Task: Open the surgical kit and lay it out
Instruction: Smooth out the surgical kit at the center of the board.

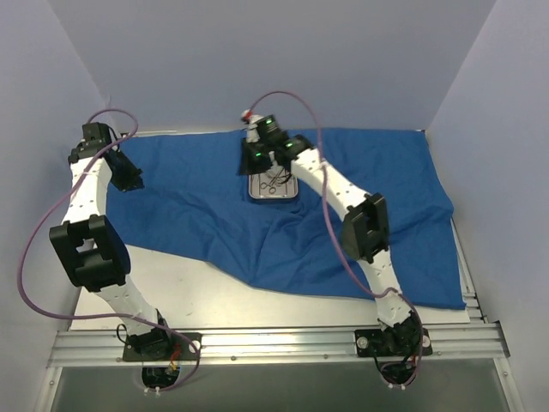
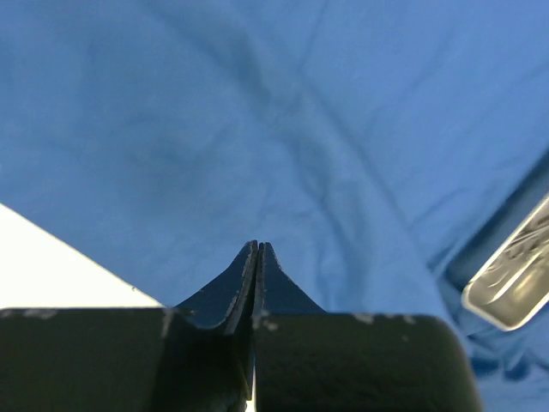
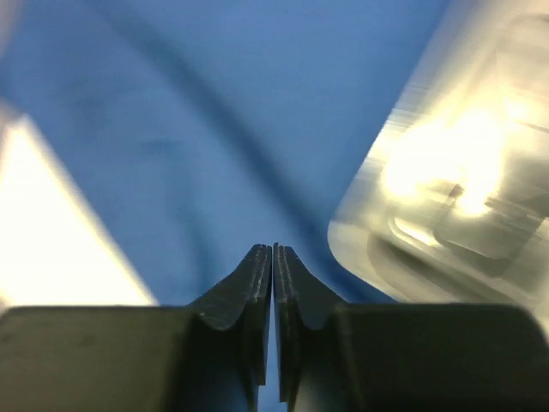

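The surgical kit is a shiny metal tray (image 1: 273,186) with thin instruments in it, lying on the blue drape (image 1: 197,206) at the back middle. It also shows blurred in the right wrist view (image 3: 446,172) and as a corner in the left wrist view (image 2: 512,292). My right gripper (image 1: 257,146) hovers at the tray's far left edge; its jaws are shut and empty in the right wrist view (image 3: 273,251). My left gripper (image 1: 129,176) is shut and empty over the drape's left part, as the left wrist view (image 2: 258,247) shows.
The blue drape covers most of the white table (image 1: 189,296); its wrinkled front edge runs across the middle. White table shows bare at the front left. Grey walls close in the back and both sides. A metal rail (image 1: 274,343) carries both arm bases.
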